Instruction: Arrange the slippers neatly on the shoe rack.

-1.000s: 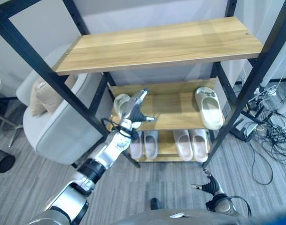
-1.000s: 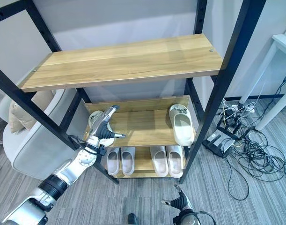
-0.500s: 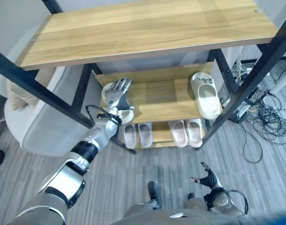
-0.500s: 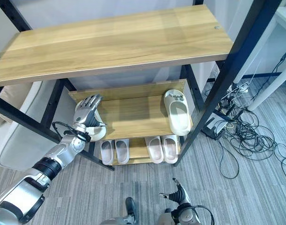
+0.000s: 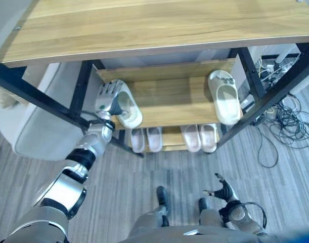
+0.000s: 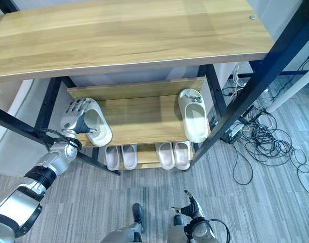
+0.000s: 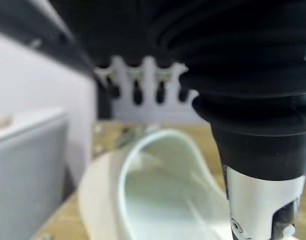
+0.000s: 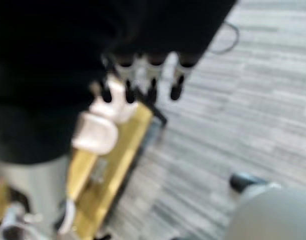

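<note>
Slippers: two pale green ones lie on the middle shelf (image 5: 169, 104) of the rack (image 5: 275, 88), well apart. The left slipper (image 5: 128, 109) sits at the shelf's left end, angled, its front end at the front edge. The right slipper (image 5: 224, 97) lies at the right end, roughly square to the shelf, its front end also at the edge. Two more pairs stand side by side on the bottom shelf: a pale pair (image 5: 146, 139) to the left, a pinkish pair (image 5: 202, 136) to the right. The top shelf (image 5: 159, 25) carries no slippers.

Left hand (image 5: 107, 97): reaches in under the top shelf and rests against the outer side of the left slipper. Fingers are extended and loosely spread, not curled round the slipper; the left wrist view shows the fingertips (image 7: 137, 91) held straight beyond the slipper's opening (image 7: 163, 200). This flat-hand contact suits pushing or steering more than lifting.

Right hand (image 5: 224, 192): hangs low over the grey floor (image 5: 144, 177), away from the rack, fingers relaxed and holding nothing. It appears idle.

Assessment: the bottom pairs look tidy. The green slippers are separated, so the likely step is moving the left one across the shelf toward its mate and straightening it.
</note>
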{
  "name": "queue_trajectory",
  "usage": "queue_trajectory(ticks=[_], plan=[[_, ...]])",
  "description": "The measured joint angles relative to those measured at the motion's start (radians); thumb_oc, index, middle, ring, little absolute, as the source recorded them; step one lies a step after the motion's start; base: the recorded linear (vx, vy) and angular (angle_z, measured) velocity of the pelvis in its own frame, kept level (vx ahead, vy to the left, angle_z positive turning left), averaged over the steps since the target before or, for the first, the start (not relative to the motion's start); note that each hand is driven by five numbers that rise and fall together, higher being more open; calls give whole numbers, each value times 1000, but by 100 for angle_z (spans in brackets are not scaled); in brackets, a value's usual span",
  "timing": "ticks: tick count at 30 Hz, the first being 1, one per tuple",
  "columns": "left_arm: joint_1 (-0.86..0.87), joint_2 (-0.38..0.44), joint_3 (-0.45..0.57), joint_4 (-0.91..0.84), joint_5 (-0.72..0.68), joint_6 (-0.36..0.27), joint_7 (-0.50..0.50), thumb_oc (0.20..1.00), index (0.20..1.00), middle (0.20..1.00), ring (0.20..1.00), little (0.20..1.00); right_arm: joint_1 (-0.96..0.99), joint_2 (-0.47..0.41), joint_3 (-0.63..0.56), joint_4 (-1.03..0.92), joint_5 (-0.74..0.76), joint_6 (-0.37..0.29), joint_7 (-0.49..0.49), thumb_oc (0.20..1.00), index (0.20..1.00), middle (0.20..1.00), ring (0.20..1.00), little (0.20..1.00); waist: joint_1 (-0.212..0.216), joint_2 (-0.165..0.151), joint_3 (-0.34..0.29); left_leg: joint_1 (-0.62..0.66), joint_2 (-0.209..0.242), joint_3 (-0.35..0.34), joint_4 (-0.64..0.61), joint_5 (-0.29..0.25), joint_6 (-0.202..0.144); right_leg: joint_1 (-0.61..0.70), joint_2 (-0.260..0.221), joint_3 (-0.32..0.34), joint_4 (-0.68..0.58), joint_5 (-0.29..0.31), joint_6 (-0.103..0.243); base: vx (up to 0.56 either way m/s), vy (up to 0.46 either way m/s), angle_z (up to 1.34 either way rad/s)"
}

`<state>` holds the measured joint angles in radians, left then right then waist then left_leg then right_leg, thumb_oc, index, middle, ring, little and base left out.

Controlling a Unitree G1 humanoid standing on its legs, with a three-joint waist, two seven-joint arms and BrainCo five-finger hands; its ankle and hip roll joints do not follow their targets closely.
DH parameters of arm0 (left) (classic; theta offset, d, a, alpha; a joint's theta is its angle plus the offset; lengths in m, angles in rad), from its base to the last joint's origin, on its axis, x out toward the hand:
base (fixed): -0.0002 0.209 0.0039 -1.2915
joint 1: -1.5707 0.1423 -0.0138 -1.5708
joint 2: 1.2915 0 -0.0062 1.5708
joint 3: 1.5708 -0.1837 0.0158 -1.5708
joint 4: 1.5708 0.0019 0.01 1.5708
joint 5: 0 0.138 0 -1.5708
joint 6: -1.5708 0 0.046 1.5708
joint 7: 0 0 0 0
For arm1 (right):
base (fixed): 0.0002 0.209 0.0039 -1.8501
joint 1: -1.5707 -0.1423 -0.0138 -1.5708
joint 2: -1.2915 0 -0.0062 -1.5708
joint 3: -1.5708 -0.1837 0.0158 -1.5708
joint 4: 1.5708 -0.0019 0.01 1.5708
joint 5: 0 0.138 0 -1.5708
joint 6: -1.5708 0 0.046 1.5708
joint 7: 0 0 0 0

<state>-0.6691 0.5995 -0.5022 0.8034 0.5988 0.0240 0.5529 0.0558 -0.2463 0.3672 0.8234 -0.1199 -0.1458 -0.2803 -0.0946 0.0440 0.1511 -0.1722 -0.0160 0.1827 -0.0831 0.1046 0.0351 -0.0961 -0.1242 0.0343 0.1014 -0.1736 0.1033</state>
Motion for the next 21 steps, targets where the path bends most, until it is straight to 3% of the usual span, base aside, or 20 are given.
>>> queue_trajectory(ticks=[5, 12, 15, 21], plan=[[-48, -3, -4, 50, -24, 11, 3, 1000, 1000, 1000, 1000, 1000, -17, 4, 26, 2, 17, 0, -1, 1000, 1000, 1000, 1000, 1000, -6, -27, 14, -21, 4, -2, 14, 0, 0, 0, 2, -3, -26, 18, 2, 7, 2, -1], [-187, -4, -7, 174, -89, 40, 55, 1000, 1000, 1000, 1000, 1000, -41, 9, 48, 20, 38, -2, -7, 1000, 1000, 1000, 1000, 1000, -8, -37, 14, -65, 12, 0, 18, 3, 3, -28, 9, -3, -60, 53, 8, 5, 5, -2], [-258, -43, -9, 296, -155, 41, 66, 1000, 1000, 1000, 1000, 1000, -79, 12, 87, 32, 39, -2, -9, 1000, 1000, 1000, 1000, 1000, -16, -44, 12, -80, 16, 0, 21, 3, 3, -38, 12, -3, -69, 60, 6, 0, 0, 0], [-299, -40, -11, 339, -204, 39, 70, 1000, 1000, 1000, 1000, 1000, -98, 11, 86, 56, 58, -5, -15, 1000, 1000, 1000, 1000, 1000, -28, -62, 2, -122, 18, 4, 32, 3, 4, -80, 13, 2, -68, 69, 7, 2, 7, -4]])
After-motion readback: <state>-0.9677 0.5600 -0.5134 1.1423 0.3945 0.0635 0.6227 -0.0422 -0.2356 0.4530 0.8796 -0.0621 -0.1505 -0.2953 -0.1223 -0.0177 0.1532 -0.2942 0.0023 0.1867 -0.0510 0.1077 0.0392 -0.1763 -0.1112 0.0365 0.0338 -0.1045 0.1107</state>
